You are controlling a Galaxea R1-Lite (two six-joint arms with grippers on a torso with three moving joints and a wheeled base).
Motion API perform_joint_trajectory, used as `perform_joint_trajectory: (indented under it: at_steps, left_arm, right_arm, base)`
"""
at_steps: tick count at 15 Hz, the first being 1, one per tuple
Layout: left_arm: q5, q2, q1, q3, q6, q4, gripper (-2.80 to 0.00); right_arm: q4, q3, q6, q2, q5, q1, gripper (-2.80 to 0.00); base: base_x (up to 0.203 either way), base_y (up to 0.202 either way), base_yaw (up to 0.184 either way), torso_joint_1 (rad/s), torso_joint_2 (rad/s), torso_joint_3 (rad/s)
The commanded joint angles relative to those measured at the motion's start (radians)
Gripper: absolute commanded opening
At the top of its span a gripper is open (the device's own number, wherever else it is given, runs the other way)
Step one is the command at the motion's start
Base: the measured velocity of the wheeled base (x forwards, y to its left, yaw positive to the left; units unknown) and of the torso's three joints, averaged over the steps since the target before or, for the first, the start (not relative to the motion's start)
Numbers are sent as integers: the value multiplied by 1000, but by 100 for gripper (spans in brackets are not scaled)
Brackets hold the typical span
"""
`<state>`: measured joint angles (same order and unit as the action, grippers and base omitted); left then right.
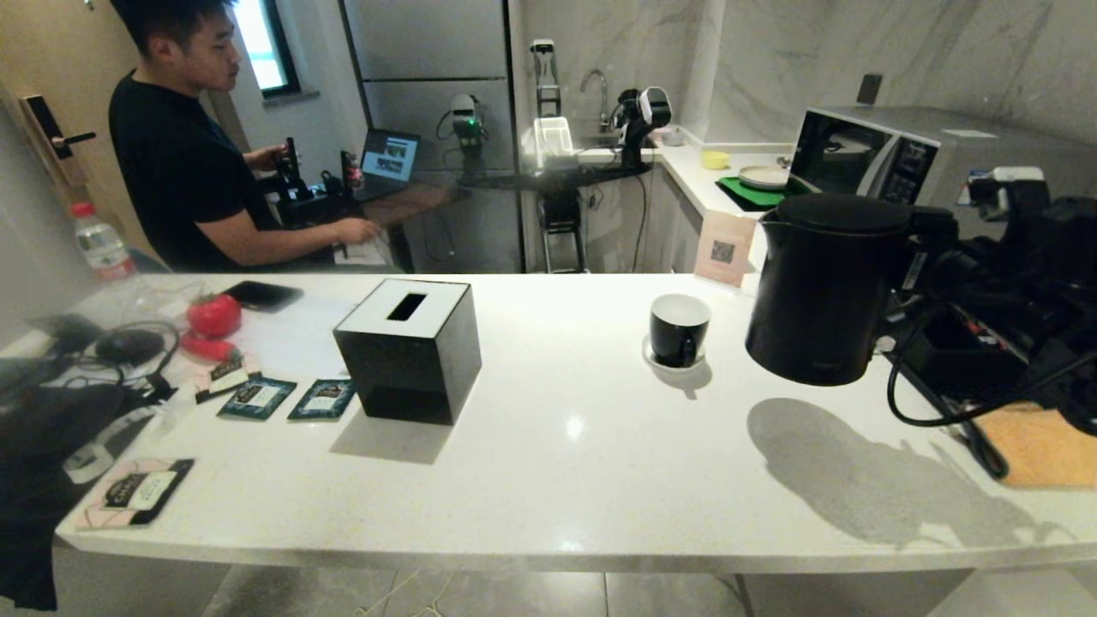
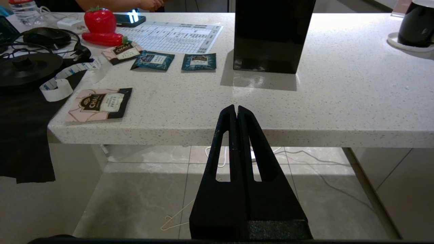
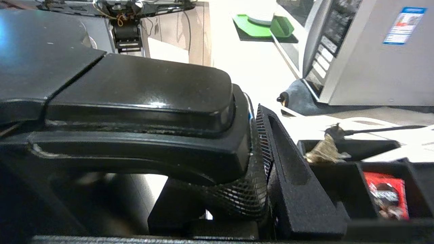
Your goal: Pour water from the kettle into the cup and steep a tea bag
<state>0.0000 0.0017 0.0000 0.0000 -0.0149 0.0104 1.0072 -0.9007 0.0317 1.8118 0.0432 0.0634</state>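
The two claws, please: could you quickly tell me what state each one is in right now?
Left claw: shut, empty, above the white counter's edge.
Right claw: shut on the matte black kettle's handle, kettle lifted.

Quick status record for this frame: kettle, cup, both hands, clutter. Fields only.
kettle: lifted off the counter, shadow below, spout toward the cup
cup: upright on saucer, left of the kettle
right hand: shut on the kettle handle
left hand: shut, empty, parked above the counter edge
tissue box: left of the cup
sachets: near left edge
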Motion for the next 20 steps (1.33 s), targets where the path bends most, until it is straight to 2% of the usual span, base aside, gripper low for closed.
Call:
perform_joint_trajectory:
  at_steps: [1,9,11,14,20]
  left_arm:
    - [0,0,0,0,0,0,-280]
    - [0,0,0,0,0,0,-280]
    - [0,1,0,0,0,0,-280]
    - [0,1,0,0,0,0,-280]
    - [0,1,0,0,0,0,-280]
  right_arm:
    - [-25,-61,2,50,2,12,-280]
    - [-188,-287,15,141,7,41,-280]
    - [-191,-298,66,158,5,44,-280]
    - [-192,-329,82,182,4,47,-280]
    - [-200,-411,195,231,-3,36,-280]
  base:
    - [0,0,0,0,0,0]
    - [0,0,0,0,0,0]
    - [0,0,0,0,0,0]
    - [0,0,0,0,0,0]
    - [0,0,0,0,0,0]
